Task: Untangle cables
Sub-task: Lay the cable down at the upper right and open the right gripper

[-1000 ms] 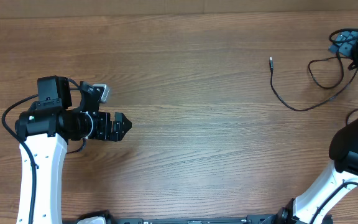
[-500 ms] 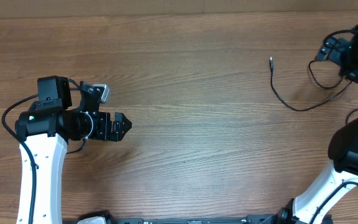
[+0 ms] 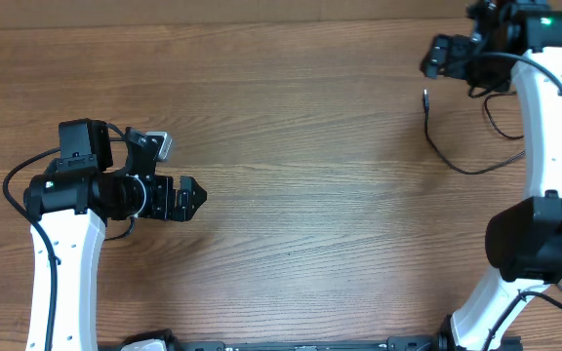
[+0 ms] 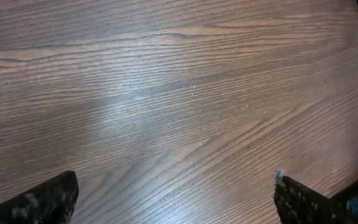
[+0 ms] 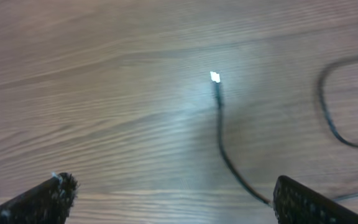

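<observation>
A: Cables (image 3: 471, 173): where are they, and who's closer?
B: Far right part of the table (image 3: 291, 117). One loose strand lies flat with a silvery plug tip (image 5: 215, 77) at its free end and a loop (image 5: 321, 99) further right. The right gripper (image 3: 439, 57) is near the plug. The left gripper (image 3: 189, 198) is well apart, over bare wood on the left side.
A: Which way from the right jaws?
B: Right wrist view has the plug ahead of the jaws, a little right of centre, touching nothing. Overhead just says "near". The gripper seems to hang above the wood, so I wouldn't trust the exact offset there.
A: Long axis?
B: From the plug the strand runs back toward the robot, then bends off to the right. In the wrist view it lies roughly square to the line the jaws close along. I'd judge a pinch just behind the plug is workable after a short reach forward and down.
A: Jaw state?
B: Both pairs are spread wide, nothing in either.
A: Arm pose?
B: The right arm is stretched far out, its white link running up the right side of the overhead, camera looking down on the wood. The left arm is tucked short on its own side, gripper pointing right.
</observation>
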{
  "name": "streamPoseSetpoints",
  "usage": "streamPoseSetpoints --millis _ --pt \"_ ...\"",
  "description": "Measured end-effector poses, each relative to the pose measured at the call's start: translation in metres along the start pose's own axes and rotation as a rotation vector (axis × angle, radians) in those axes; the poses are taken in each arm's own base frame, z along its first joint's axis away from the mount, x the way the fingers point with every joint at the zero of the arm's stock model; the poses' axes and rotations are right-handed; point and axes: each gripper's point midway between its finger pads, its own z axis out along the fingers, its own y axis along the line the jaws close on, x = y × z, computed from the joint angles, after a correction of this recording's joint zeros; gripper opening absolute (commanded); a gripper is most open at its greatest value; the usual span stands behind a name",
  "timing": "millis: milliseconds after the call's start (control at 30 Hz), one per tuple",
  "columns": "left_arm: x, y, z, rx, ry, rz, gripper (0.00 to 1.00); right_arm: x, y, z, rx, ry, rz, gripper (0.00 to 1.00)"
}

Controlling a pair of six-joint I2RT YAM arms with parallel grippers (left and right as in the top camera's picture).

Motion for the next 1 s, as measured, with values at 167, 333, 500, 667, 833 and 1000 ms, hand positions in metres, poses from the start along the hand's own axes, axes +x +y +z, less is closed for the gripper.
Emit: streamPoseSetpoints --millis 167,333,500,667,833,1000 --pt "0.0 0.0 0.0 0.0 0.0 0.0 1.0 -0.006 0.021 -0.002 -0.014 -0.037 -0.052 1.0" --pt "0.0 0.0 0.0 0.0 0.0 0.0 1.0 -0.003 0.02 -0.002 -0.009 -0.024 -0.051 1.0" --pt "0.0 0.0 0.0 0.0 0.0 0.0 1.0 -0.002 0.02 -0.002 -0.009 -0.021 -0.051 1.0" --pt "0.0 0.0 0.0 0.0 0.0 0.0 1.0 -0.001 0.019 -0.002 -0.008 -0.017 -0.05 1.0" --pt "0.0 0.0 0.0 0.0 0.0 0.0 1.0 0.0 0.019 -0.002 -0.008 -0.015 -0.05 1.0" --pt "0.0 0.0 0.0 0.0 0.0 0.0 1.0 -0.001 0.019 -0.002 -0.008 -0.015 -0.05 1.0"
